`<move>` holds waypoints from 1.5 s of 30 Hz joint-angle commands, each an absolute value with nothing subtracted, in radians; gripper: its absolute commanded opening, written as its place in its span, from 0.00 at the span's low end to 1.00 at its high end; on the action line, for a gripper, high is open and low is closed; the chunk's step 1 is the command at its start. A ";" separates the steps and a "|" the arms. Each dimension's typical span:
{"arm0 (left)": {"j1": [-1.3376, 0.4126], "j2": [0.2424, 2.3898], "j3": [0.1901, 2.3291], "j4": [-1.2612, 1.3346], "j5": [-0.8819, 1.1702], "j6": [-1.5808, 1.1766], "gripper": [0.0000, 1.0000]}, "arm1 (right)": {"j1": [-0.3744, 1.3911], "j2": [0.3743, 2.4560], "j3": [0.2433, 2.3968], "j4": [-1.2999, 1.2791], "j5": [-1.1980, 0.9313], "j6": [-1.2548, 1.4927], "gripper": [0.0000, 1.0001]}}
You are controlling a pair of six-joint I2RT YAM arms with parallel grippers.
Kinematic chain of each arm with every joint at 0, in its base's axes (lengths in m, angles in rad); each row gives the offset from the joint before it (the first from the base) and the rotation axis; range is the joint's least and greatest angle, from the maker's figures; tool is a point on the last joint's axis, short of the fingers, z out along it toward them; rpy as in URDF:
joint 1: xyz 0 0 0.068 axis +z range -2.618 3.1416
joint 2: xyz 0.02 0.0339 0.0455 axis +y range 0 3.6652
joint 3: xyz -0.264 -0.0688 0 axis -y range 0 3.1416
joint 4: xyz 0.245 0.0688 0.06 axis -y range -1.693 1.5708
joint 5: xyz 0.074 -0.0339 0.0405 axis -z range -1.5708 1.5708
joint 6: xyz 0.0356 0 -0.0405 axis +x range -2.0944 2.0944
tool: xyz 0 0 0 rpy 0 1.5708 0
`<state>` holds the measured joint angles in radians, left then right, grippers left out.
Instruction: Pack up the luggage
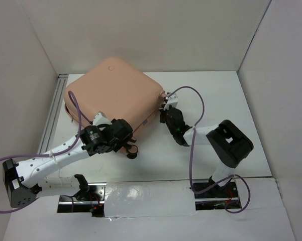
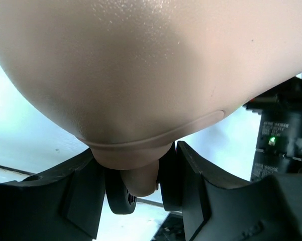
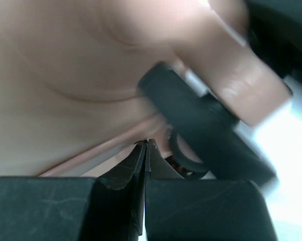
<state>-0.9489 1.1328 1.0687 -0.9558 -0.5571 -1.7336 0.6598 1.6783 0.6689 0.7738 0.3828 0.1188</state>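
left tool (image 2: 138, 170) clamps luggage (image 1: 115, 93) at its near-corner wheel (image 2: 119, 198) | right tool (image 3: 144, 148) pinched closed, nothing seen held, at right edge | left arm nearer

Plain peach-pink suitcase (image 1: 115, 93), no pattern, slight gloss, seam trim the same pink. Its wheel (image 2: 121, 198) is black, the wheel housing peach-pink. Left gripper (image 1: 128, 142) matte black. Right gripper (image 1: 165, 113) black too, with fine pale scuffs on its fingers (image 3: 115, 201). Arm links white, joints and bases black. Cables (image 1: 192, 160) lilac-purple. Green LED (image 2: 272, 139) lit on black arm body. Table (image 1: 241, 100) white, walls (image 1: 166, 30) off-white. Near-edge strip (image 1: 151, 201) silvery white. Red wires (image 1: 230, 200) by the right base. Rail (image 1: 53, 115) at left pale grey metal.
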 commanded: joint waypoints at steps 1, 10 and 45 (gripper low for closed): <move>-0.911 1.108 1.020 -1.181 -0.606 -1.646 0.00 | 0.491 1.744 0.756 0.732 0.580 0.225 0.00; -0.845 1.074 0.945 -1.190 -0.577 -1.606 0.00 | 0.267 1.920 0.827 1.003 0.099 0.452 0.00; -0.686 0.927 0.899 -0.992 -0.572 -1.186 0.00 | 0.436 1.756 0.637 1.043 -0.525 0.064 0.50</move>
<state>-0.6956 0.9012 0.9291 -0.9306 -0.5327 -1.2709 0.4004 1.7882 0.6403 0.9260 -0.5518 0.0536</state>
